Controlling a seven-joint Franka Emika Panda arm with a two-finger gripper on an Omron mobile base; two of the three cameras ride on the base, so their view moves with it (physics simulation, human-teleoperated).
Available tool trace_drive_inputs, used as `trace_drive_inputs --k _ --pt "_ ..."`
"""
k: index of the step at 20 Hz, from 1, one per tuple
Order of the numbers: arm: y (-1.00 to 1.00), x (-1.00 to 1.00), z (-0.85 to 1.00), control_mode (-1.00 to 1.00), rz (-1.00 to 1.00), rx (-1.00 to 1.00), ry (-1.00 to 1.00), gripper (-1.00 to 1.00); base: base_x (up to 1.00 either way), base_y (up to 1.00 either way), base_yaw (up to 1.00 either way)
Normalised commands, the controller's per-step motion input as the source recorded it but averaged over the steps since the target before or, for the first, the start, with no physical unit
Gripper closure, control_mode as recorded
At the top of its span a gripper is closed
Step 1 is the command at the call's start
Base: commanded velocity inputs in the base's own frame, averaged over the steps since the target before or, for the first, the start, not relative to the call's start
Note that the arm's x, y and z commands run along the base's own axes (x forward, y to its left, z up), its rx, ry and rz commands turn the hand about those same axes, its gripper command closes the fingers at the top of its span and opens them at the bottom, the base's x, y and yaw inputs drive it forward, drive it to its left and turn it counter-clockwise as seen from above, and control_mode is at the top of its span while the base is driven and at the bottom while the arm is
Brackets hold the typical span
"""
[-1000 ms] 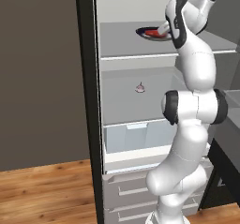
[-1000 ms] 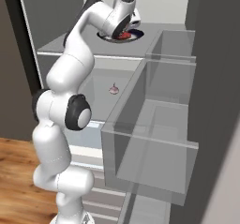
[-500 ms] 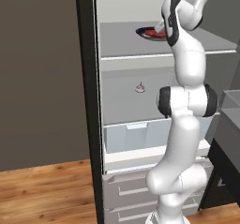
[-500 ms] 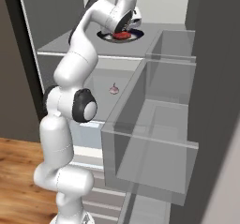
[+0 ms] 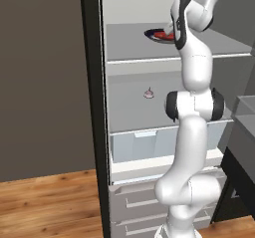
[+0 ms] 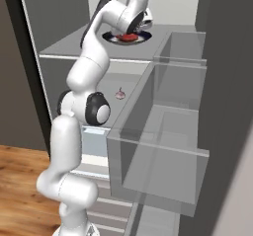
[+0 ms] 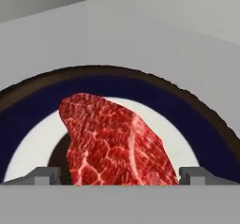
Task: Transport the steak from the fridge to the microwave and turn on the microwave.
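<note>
Fridge (image 5: 144,77) top shelf: steak (image 7: 117,141) on dark-rimmed plate (image 7: 197,113). Gripper (image 7: 119,175) spread wide, straddling steak at 6 o'clock. Descend squarely, then clamp.

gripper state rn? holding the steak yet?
Gripper: open, one fingertip on each side of the steak on its plate; nothing held yet.

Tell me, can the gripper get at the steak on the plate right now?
Probably yes. The gripper is open right over the steak, one of its fingers on each side, and nothing sits between them on the plate.
</note>
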Motion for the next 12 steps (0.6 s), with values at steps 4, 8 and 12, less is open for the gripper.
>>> trace_drive_inputs --k 4,8,12 --pt "-0.05 0.19 0.0 -1.0 0.0 0.0 0.05 -1.0 0.0 0.0 0.0" --pt "-0.03 0.14 0.0 -1.0 0.02 0.02 0.14 -1.0 0.0 0.0 0.0" --pt "-0.04 0.14 0.0 -1.0 0.04 0.01 0.14 -1.0 0.0 0.0 0.0"
